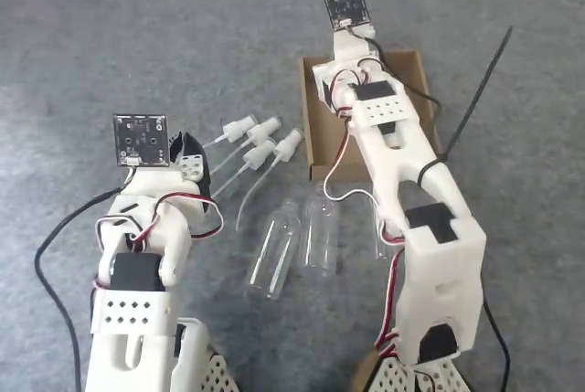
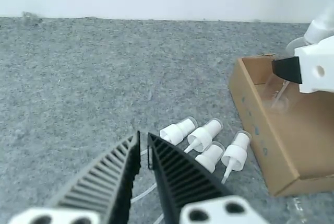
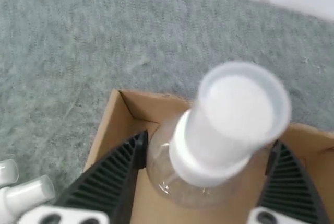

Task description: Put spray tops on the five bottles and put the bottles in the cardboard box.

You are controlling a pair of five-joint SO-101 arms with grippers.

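Right hand [image 3: 209,148] hangs over the cardboard box [image 3: 130,106], its two ribbed fingers clamped on either side of a capped bottle [image 3: 169,179], a clear one whose white spray top [image 3: 237,109] points up toward the wrist camera. In the high view this arm stretches long and nearly straight from its base at the near edge of the grey surface [image 1: 110,54], crossing above the open box [image 1: 315,150] with its wrist at the far side. From the left wrist view the same bottle shows as a clear shape held above the box interior, beside the brown wall [image 2: 255,130]. Left hand [image 2: 144,138] is drawn narrow, its fingers almost together with only a thin slit between them, and it grips nothing. It hovers just short of four loose spray tops [image 2: 206,132] that lie clustered on the surface between it and the box, their thin tubes trailing back toward the arm. That arm is folded up and compact, its elbow bent and its wrist tipped down and forward [image 1: 187,150]. Two loose bottles [image 1: 274,250] lie side by side on the surface between the arms, near the box's closest corner, and a third clear shape is partly hidden behind the right arm.
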